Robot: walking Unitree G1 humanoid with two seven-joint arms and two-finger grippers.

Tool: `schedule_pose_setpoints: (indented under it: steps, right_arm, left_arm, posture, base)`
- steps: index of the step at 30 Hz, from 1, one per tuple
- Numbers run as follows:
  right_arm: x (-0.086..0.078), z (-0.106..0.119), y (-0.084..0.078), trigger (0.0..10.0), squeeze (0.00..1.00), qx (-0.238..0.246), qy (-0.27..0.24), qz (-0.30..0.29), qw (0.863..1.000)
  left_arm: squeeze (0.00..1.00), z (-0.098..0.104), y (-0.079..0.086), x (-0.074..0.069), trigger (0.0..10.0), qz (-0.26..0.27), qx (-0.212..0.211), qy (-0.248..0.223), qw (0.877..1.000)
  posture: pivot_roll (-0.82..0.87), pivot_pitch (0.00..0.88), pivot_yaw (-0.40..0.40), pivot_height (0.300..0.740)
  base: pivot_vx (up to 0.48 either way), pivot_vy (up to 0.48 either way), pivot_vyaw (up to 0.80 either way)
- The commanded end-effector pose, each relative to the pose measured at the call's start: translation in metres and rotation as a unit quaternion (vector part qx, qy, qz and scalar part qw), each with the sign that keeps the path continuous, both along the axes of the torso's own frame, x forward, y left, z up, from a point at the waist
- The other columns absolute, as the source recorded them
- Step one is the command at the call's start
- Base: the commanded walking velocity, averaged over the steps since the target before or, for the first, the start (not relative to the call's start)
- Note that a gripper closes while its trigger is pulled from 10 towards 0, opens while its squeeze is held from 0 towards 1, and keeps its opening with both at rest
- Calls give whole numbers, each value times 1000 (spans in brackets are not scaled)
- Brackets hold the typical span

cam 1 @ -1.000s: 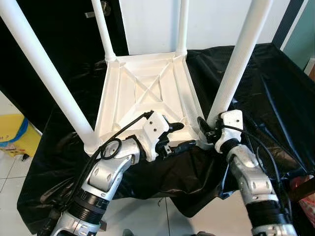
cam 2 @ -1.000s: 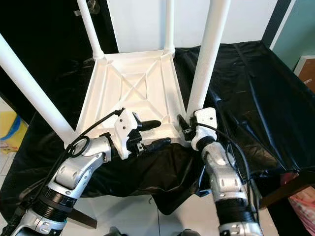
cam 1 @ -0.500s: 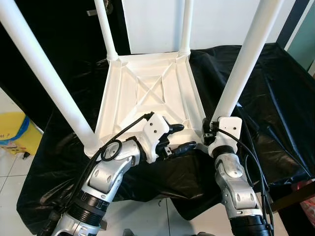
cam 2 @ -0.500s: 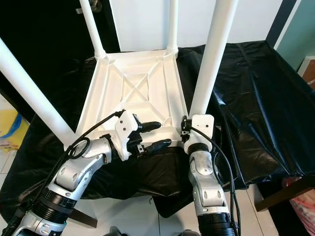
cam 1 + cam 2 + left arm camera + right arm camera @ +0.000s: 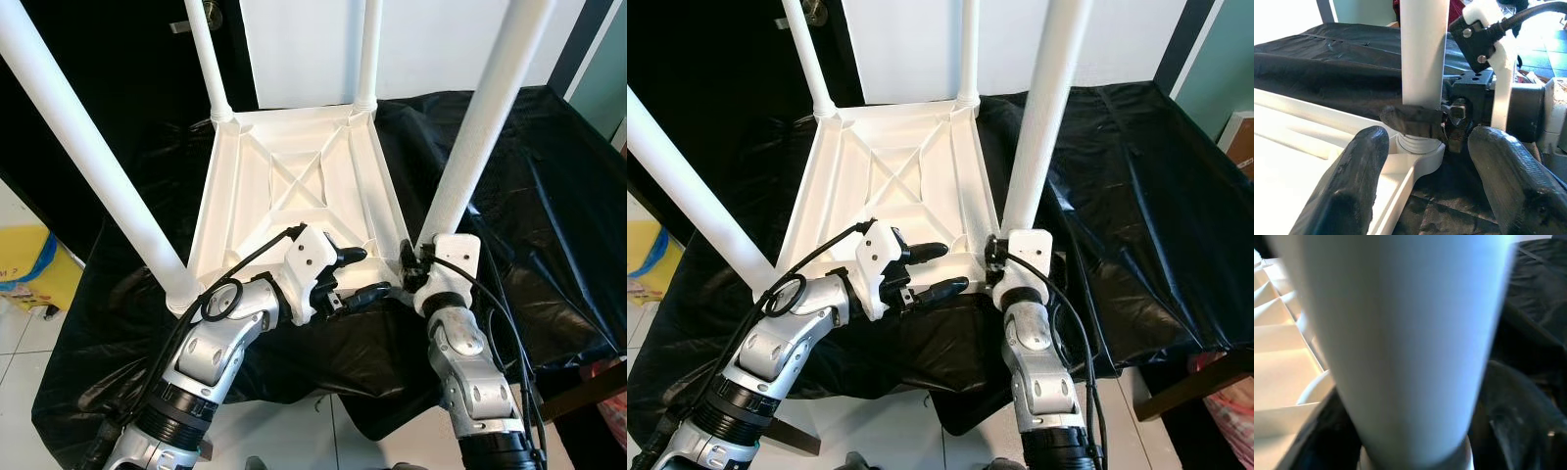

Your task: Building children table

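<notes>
While the white table top (image 5: pixel 294 186) lies upside down on the black sheet (image 5: pixel 529 196) with all four legs pointing up, we have our right gripper (image 5: pixel 416 266) clenched around the base of the near right leg (image 5: pixel 475 127), just above the corner socket it sits in. In the left wrist view, one black finger (image 5: pixel 1413 120) of that gripper wraps across the leg right over the threaded collar, so the grasp is low, at the joint.

Our left gripper (image 5: pixel 361 274) is released, its two fingers spread and holding nothing. It hovers over the near edge of the table top, pointing towards 3 o'clock, with the gripped leg straight ahead of it and only a short gap between its tips and the socket.

The relation that matters is the leg's long axis. It rises from the socket towards about 1 o'clock in the head views, close to upright, and any turning to tighten it has to go around that axis. The right gripper is plainly the nearer one, being already on it. We judge the left is best placed to steady the table frame at 9 o'clock from the socket while the right turns the leg.

The other near leg (image 5: pixel 93 147) stands at 9 o'clock from the left gripper, well apart.
</notes>
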State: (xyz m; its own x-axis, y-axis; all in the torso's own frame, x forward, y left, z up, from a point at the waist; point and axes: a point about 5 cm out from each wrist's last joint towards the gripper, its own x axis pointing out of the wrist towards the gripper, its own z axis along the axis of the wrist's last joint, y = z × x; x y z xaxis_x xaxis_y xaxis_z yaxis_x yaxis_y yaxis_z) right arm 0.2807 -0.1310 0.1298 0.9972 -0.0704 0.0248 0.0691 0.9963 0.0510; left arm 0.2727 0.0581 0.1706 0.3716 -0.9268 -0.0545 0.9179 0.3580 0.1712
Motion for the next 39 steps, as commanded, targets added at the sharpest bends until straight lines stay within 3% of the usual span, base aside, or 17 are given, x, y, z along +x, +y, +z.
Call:
schedule_pose_setpoints:
  steps: [1,12,14,19,20,21,26,28,31,32,33,34,35,39]
  right_arm:
    - [-2,2,2,10000,1000,16,-6,20,1000]
    - [-5,7,-19,10000,1000,2,-30,80,996]
    - [-6,7,-27,10000,1000,-9,-31,118,992]
    - [-6,7,-30,10000,1000,-14,-33,137,990]
    - [-3,7,-35,10000,0,-25,-32,170,985]
    - [4,9,-42,10000,0,-50,-28,240,969]
    - [11,11,-42,10000,0,-75,-18,300,951]
    - [19,10,-40,10000,0,-95,-6,337,937]
    - [21,9,-40,10000,0,-102,-3,346,933]
    - [25,9,-39,7373,0,-110,0,356,928]
    - [28,8,-39,1373,0,-118,5,368,922]
    - [30,8,-39,1373,0,-122,9,377,918]
    - [31,6,-39,0,0,-129,13,385,914]
    - [31,1,-42,0,0,-138,22,396,908]
  left_arm:
    - [0,1,2,-1,10000,1,-1,1,1000]
    - [0,-1,1,-2,10000,-2,-1,3,1000]
    - [0,-1,1,-3,10000,-2,0,5,1000]
    - [0,-2,2,-2,10000,-1,0,5,1000]
    - [0,-1,2,-2,10000,0,0,5,1000]
    - [0,0,2,-1,10000,2,-1,5,1000]
    - [0,0,3,0,10000,3,-1,4,1000]
    - [0,1,3,1,10000,4,-2,2,1000]
    - [0,2,3,1,10000,4,-2,2,1000]
    - [0,2,3,2,10000,5,-2,0,1000]
    - [0,3,3,2,10000,5,-2,-2,1000]
    - [0,4,3,3,10000,5,-2,-2,1000]
    - [0,4,4,3,10000,5,-2,-3,1000]
    - [0,4,4,3,10000,6,-2,-5,1000]
  posture:
    - [-131,36,50,740]
    - [-132,40,48,740]
    - [-136,46,52,740]
    - [-137,48,54,740]
    - [-134,53,55,740]
    - [-130,53,53,740]
    - [-128,48,54,740]
    - [-127,42,56,740]
    - [-126,41,56,740]
    - [-123,37,57,740]
    - [-123,33,59,740]
    - [-123,33,59,740]
    - [-121,32,59,740]
    - [-118,33,60,740]
  base:
    - [0,0,0]
    - [0,0,0]
    - [0,0,0]
    - [0,0,0]
    - [0,0,0]
    - [0,0,0]
    - [0,0,0]
    - [0,0,0]
    - [0,0,0]
    - [0,0,0]
    - [0,0,0]
    - [0,0,0]
    - [0,0,0]
    - [0,0,0]
